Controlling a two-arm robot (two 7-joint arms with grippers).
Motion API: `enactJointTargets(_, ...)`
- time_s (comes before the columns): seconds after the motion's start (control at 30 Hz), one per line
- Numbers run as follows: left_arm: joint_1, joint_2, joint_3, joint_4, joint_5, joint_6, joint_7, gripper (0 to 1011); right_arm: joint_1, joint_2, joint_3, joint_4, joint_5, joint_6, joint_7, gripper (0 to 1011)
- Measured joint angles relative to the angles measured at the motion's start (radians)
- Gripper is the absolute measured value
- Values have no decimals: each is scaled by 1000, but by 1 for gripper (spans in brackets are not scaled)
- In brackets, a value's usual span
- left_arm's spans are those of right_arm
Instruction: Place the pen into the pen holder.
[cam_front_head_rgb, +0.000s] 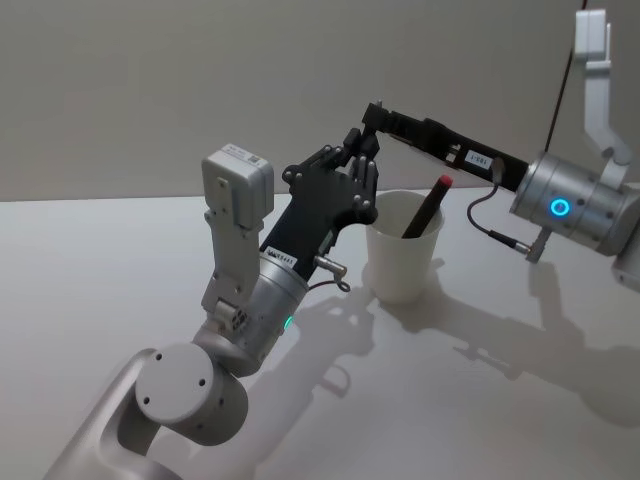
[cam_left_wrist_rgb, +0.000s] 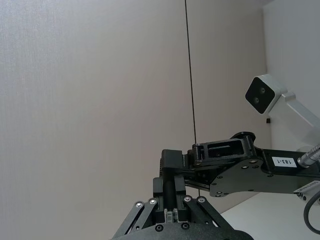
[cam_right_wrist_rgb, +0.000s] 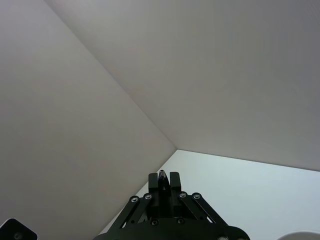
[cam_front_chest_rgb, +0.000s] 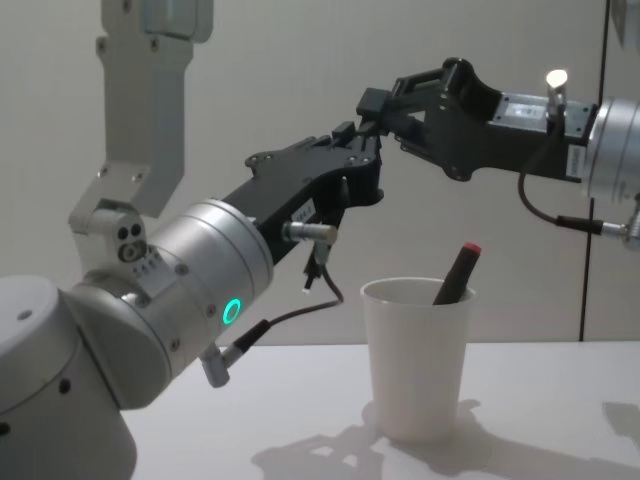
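- On the table (cam_front_head_rgb: 100, 280), near its far edge, stands the cup (cam_front_head_rgb: 405, 265). One pen (cam_front_head_rgb: 428, 205) is already in it, leaning on the rim with its red end sticking out.
- Your left gripper (cam_front_head_rgb: 362, 150) is up above the cup's left side. It is pinched narrow and I see a second pen in it.
- Your right gripper (cam_front_head_rgb: 375, 112) is right by it, tip to tip. It is pinched narrow too, and holds the same pen.
- Watch out: the two tips are so near that they could bump if you swing either one.
- If you go down, you could hit the pen's end or the rim. The cup looks light, so it could tip and spill the pen.
- Count: two pens, one cup, two grippers.
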Motion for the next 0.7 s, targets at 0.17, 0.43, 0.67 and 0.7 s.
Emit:
enactJointTargets(0.17, 0, 0, 0, 0, 0, 0, 0, 130, 0, 0, 0, 0, 0, 0, 0, 120)
enactJointTargets(0.43, 0, 0, 0, 0, 0, 1, 1, 154, 0, 0, 0, 0, 0, 0, 0, 120)
enactJointTargets(0.67, 0, 0, 0, 0, -1, 1, 1, 348, 0, 0, 0, 0, 0, 0, 1, 120)
enactJointTargets(0.7, 0, 0, 0, 0, -1, 1, 1, 373, 0, 0, 0, 0, 0, 0, 1, 120)
